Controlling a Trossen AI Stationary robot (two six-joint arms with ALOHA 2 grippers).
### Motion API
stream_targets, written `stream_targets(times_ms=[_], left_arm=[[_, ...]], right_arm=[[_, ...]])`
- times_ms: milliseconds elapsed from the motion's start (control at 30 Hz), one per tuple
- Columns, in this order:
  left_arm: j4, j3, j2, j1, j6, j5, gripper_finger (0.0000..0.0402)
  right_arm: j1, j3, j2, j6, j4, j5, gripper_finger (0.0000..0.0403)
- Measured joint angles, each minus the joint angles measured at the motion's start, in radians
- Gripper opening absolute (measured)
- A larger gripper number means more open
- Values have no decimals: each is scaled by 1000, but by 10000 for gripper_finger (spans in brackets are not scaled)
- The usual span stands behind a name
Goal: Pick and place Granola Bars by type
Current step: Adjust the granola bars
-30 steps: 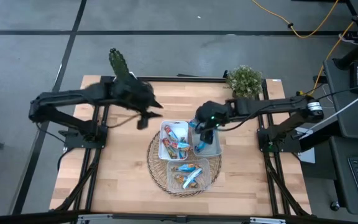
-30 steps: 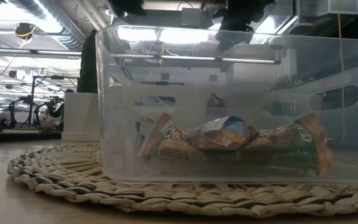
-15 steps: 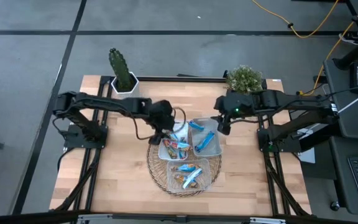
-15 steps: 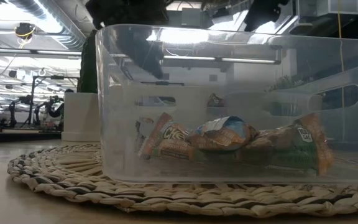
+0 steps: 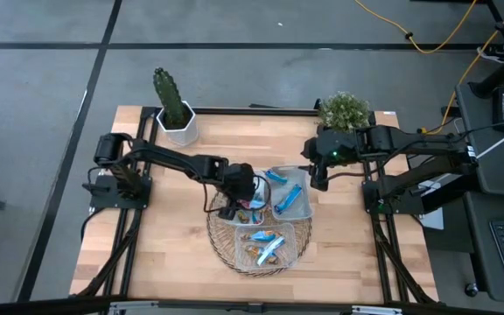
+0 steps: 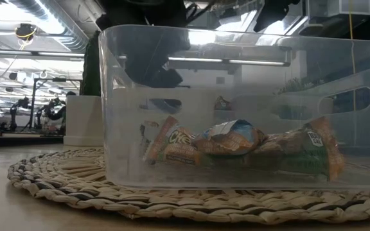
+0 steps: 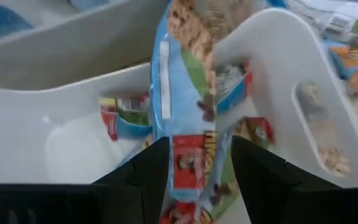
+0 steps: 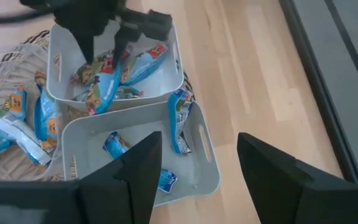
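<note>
A blue and red granola bar (image 7: 188,93) sits between the fingers of my left gripper (image 7: 199,168), which is part open over the white tray (image 5: 227,210). The right wrist view shows this gripper (image 8: 107,46) above that bar (image 8: 106,81). More bars lie in the white tray, blue ones (image 5: 287,197) lie in the grey tray (image 5: 308,206), and mixed ones (image 6: 230,144) lie in the clear bin (image 6: 127,96). My right gripper (image 5: 319,172) is open and empty, past the grey tray's right side. My left gripper has the blue and red bar between its two part-open fingers, across the bar's width near its red end (image 7: 194,155). The fingers come from above, slanting down into the white tray. The bar reaches out beyond the fingertips, its far end up over the white tray's rim.
Both trays and the clear bin (image 5: 237,245) stand on a round wicker mat (image 5: 215,227). A cactus pot (image 5: 171,101) and a bushy plant (image 5: 344,112) stand at the table's far edge. One blue bar (image 8: 180,121) leans on the grey tray's rim.
My left gripper has swung from the table's far left toward the right and near edge and has come down into the white tray. My right gripper has drawn back from over the grey tray toward the table's right edge.
</note>
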Motion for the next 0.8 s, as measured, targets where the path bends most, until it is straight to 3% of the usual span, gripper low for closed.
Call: stream_targets(times_ms=[433, 567, 800], left_arm=[[13, 0, 54, 8, 1, -44, 158], [17, 0, 46, 10, 0, -54, 123], [11, 0, 46, 10, -22, -60, 26]], right_arm=[[0, 0, 0, 1, -4, -18, 211], [0, 0, 0, 1, -4, -19, 211], [0, 0, 0, 1, -3, -19, 211]])
